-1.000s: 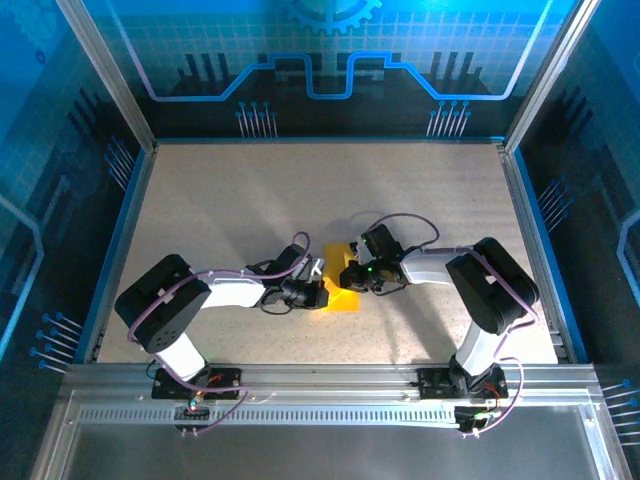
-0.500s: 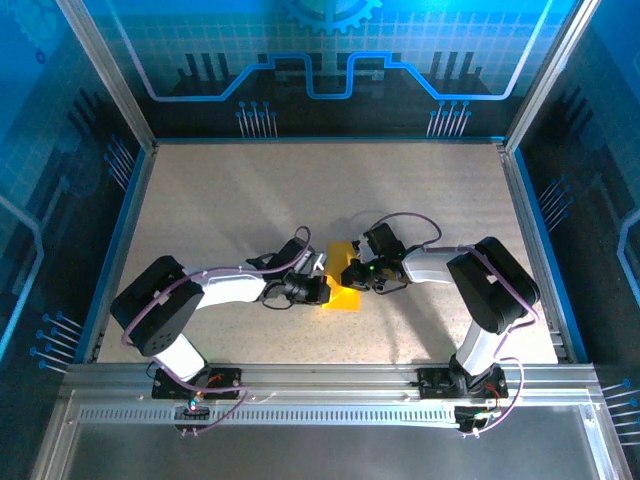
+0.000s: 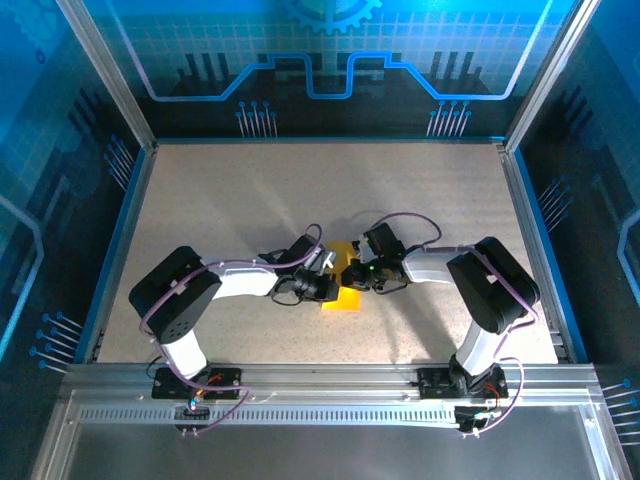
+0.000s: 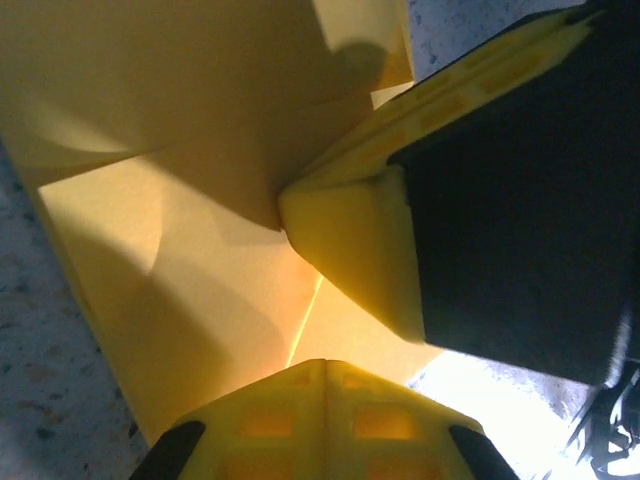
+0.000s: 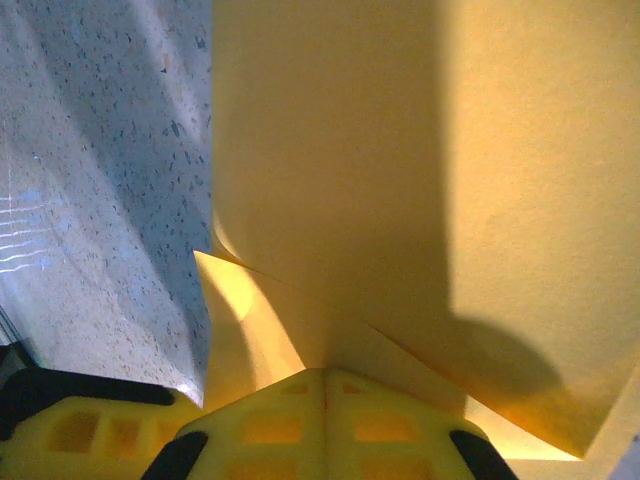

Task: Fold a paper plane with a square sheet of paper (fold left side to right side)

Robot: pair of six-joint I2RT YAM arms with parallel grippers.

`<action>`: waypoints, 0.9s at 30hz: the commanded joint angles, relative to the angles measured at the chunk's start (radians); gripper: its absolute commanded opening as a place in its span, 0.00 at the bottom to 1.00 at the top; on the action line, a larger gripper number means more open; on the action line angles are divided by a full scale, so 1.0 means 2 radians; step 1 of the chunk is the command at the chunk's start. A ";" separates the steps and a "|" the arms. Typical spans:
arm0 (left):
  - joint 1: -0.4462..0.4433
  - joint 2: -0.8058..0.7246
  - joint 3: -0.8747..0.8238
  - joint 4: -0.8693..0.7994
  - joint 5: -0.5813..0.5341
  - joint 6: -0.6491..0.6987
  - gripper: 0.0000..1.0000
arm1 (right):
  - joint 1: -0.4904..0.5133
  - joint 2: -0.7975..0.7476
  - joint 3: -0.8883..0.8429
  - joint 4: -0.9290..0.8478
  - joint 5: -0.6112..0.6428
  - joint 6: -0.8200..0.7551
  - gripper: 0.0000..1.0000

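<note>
Mid-fold, toward the table's (image 3: 250, 200) near edge: my right gripper (image 3: 352, 275) is clamped on a flap of the square sheet of paper (image 3: 343, 298). The left gripper (image 3: 322, 287), closed too, grips the paper. Next I'd carry the flap across squarely, then crease.

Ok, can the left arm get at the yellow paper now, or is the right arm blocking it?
Probably yes: the shut left gripper already has hold of the paper. The right gripper crowds in opposite, but bare paper lies open beside it.
</note>
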 commanded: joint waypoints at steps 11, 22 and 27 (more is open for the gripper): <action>-0.003 0.019 0.015 -0.002 -0.016 0.018 0.00 | -0.001 0.023 0.001 -0.034 0.022 -0.007 0.00; -0.003 -0.003 -0.040 0.012 -0.016 0.007 0.00 | -0.006 0.025 0.002 -0.045 0.028 -0.014 0.00; -0.002 -0.020 -0.068 0.019 -0.016 0.004 0.00 | -0.011 0.026 0.001 -0.049 0.027 -0.017 0.00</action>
